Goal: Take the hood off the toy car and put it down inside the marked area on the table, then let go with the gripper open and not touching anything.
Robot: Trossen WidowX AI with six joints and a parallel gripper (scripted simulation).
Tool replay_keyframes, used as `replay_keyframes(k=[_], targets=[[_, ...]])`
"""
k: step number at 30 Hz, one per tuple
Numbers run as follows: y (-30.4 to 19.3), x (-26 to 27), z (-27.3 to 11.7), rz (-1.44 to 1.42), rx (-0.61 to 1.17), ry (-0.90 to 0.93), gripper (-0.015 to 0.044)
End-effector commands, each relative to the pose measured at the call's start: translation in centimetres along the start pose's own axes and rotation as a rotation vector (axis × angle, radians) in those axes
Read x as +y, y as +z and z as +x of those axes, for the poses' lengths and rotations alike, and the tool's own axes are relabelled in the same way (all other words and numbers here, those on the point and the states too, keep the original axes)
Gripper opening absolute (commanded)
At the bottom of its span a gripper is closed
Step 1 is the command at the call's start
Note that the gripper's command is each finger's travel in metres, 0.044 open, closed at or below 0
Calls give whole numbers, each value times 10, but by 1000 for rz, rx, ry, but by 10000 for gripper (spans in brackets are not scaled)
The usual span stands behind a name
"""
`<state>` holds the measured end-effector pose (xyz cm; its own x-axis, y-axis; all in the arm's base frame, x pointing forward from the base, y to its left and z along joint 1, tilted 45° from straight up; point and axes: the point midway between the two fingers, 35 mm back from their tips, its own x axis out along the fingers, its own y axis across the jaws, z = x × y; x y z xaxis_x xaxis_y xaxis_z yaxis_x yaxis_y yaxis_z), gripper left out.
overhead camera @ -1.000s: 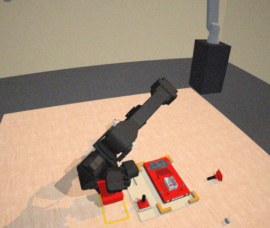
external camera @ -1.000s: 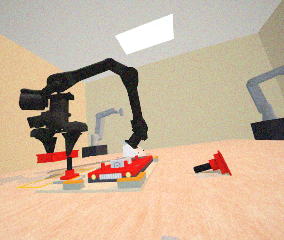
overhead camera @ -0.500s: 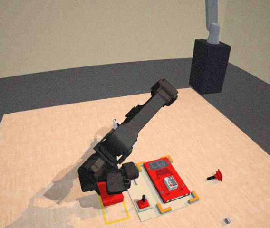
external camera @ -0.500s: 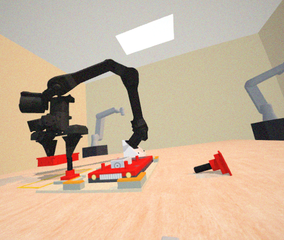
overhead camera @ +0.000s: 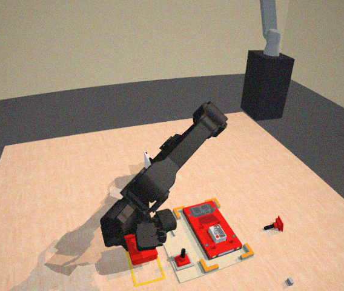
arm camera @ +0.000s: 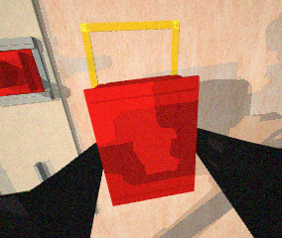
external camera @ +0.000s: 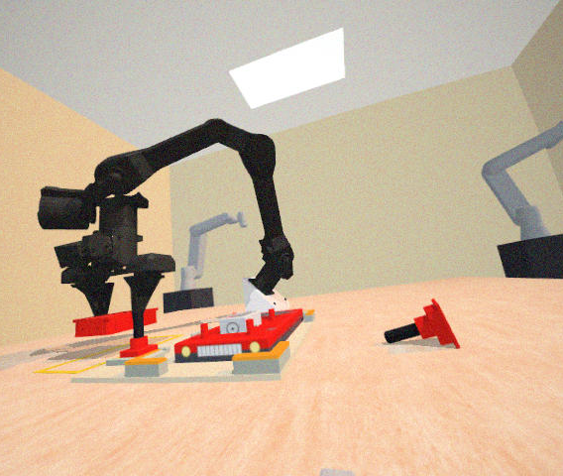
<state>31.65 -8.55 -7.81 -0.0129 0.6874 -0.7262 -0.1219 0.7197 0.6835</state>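
Top view, near side first: a small grey block (overhead camera: 289, 281) (external camera: 337, 471) lies at the near right, well apart from the work. To its left is the marked area (overhead camera: 149, 282) (external camera: 56, 372) (arm camera: 131, 26), a yellow outline whose near end shows past the hood (overhead camera: 143, 257) (external camera: 97, 325) (arm camera: 146, 144). The first half of the task is done: the hood is off the car and held up above the table, roughly over the far part of the outline. The gripper (overhead camera: 142, 247) (external camera: 118, 323) (arm camera: 146, 139) is pinching it between both fingers, one on each side.

Just right of the outline, a red piece with a black stem (overhead camera: 181, 261) (external camera: 138, 348) (arm camera: 22, 74) stands on the pale board (overhead camera: 185, 277) (external camera: 194, 379) (arm camera: 12, 124). Farther along the same board sits the toy car (overhead camera: 208, 219) (external camera: 277, 332), its grey engine block (overhead camera: 217, 233) (external camera: 232, 325) exposed.

What remains, I judge, is a small shift nearer to centre the hood, lowering it inside the yellow lines, spreading the fingers and backing off without contact. Whether its far edge already falls inside the outline, I cannot tell.
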Motion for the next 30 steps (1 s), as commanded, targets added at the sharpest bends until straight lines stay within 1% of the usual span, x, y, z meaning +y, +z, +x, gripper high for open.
replay_keyframes(k=[1, 30], targets=[[-2, 1, 4, 10, 1, 7, 0], [-3, 2, 18, 10, 1, 8, 0]])
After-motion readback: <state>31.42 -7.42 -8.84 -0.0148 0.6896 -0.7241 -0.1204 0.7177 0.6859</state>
